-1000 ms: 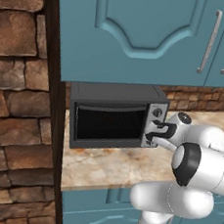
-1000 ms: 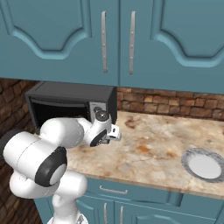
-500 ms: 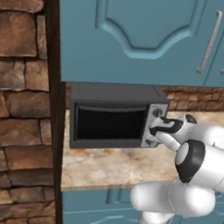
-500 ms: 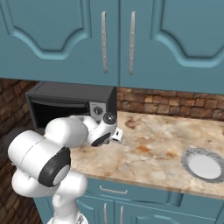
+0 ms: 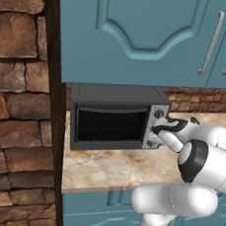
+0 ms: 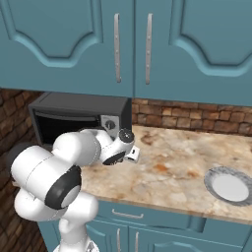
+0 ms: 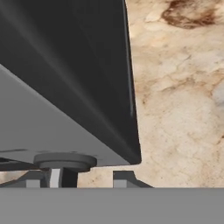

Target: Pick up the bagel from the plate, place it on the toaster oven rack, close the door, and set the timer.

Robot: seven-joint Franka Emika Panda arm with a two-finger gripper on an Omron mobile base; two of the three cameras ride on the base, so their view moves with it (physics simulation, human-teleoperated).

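Hand view: close to the lens, two dark fingers [image 7: 89,178] rise at the bottom edge, one at each side of a round knob, the timer [image 7: 64,162], whose flat disc lies just above them. Whether the fingers press on the knob or stand apart from it cannot be told. Above the knob runs the oven's grey control strip [image 7: 39,131], then its black side wall [image 7: 78,65], with the mottled beige desk [image 7: 179,87] beyond.

Left base view: the white arm [image 5: 198,164] reaches from the lower right to the oven's [image 5: 115,116] right front edge, where the fingers [image 5: 157,130] sit low on the silver strip, below the top knob [image 5: 158,113]. The door [image 5: 108,125] stands shut, its dark window showing faint horizontal rack [image 5: 112,116] wires behind the glass. No bagel can be made out through the window. The oven rests on the desk [image 5: 108,169] beside a brick wall [image 5: 16,104], under teal cabinets [image 5: 144,34].

Right base view: the arm's [image 6: 64,162] elbow is nearest; its hand lies against the oven's [image 6: 81,115] lower right corner. Far to the right on the desk [image 6: 172,167], well apart from the oven, lies the pale plate [image 6: 227,186], bare.
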